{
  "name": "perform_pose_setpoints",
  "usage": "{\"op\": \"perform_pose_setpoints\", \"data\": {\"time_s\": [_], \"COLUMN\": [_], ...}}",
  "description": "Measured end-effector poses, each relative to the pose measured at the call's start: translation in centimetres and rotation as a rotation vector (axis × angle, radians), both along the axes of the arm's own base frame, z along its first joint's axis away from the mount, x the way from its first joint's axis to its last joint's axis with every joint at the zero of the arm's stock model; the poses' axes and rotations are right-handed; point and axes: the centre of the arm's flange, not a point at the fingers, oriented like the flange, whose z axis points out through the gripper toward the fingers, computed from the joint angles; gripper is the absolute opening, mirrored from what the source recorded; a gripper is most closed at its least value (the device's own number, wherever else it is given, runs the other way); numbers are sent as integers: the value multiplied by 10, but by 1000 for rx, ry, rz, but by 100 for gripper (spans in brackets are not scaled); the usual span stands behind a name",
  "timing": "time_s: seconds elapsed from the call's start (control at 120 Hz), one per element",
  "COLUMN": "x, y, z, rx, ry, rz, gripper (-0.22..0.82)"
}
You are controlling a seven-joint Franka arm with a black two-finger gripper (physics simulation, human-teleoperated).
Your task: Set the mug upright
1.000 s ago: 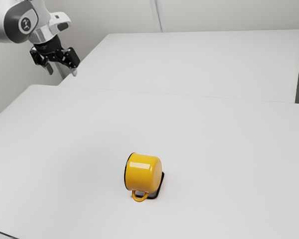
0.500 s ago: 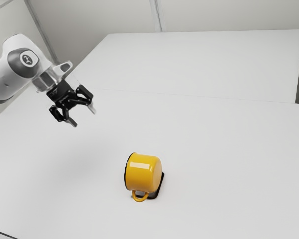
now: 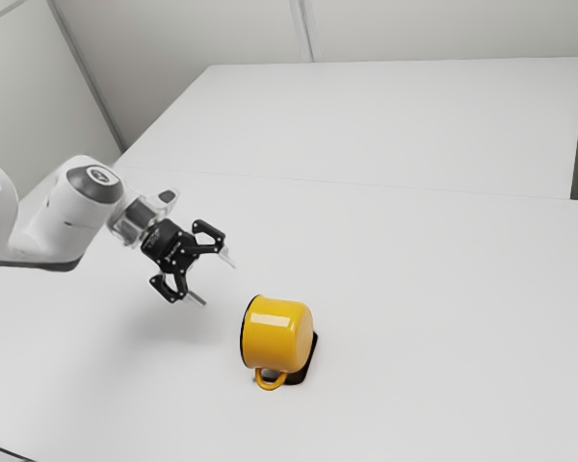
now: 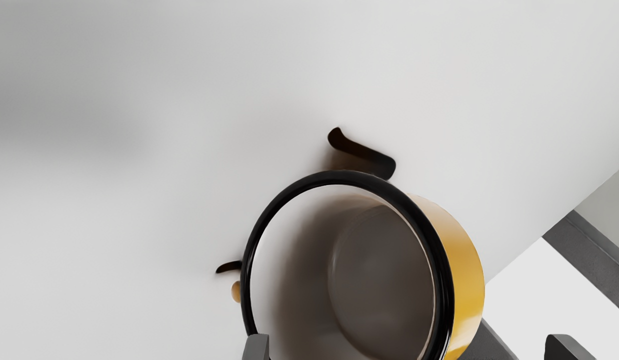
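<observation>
Plain white, the table (image 3: 414,308) spreads out before you, a thin dark line (image 3: 8,452) cutting across its near corner at the exterior view's left. Beyond that you have the yellow mug (image 3: 277,335), lying on its side on the table, well in from the far edge. Its handle (image 3: 271,383) points toward the near side, its mouth faces the exterior view's left, and its base faces the right. A dark patch (image 3: 311,361) shows on the table beside and behind the mug; you can't tell what it is.

Farther back, toward the exterior view's left, your gripper (image 3: 219,284) hangs over the table, tilted down toward the mug's mouth. It is open, fingers wide apart, holding nothing, with a gap between it and the mug. Your arm (image 3: 72,217) reaches in from that same side.

Past the table's far edge you see a second white top (image 3: 385,125), then pale walls (image 3: 443,29).

From the wrist, you look into the mug's grey inside (image 4: 384,280), ringed by a black rim (image 4: 289,192). One fingertip of the gripper (image 4: 408,346) overlaps the rim in that view; the other stands out past the yellow wall.
</observation>
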Motion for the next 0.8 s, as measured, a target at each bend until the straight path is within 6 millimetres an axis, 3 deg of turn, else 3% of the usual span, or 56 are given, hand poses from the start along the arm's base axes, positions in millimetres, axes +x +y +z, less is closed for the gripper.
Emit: {"op": "perform_pose_setpoints", "data": {"time_s": [0.742, 0.8], "x": [15, 16], "y": [-69, -71], "z": [-49, -51], "rx": [-173, -179], "ry": [73, 72], "rz": [98, 108], "gripper": [60, 54]}}
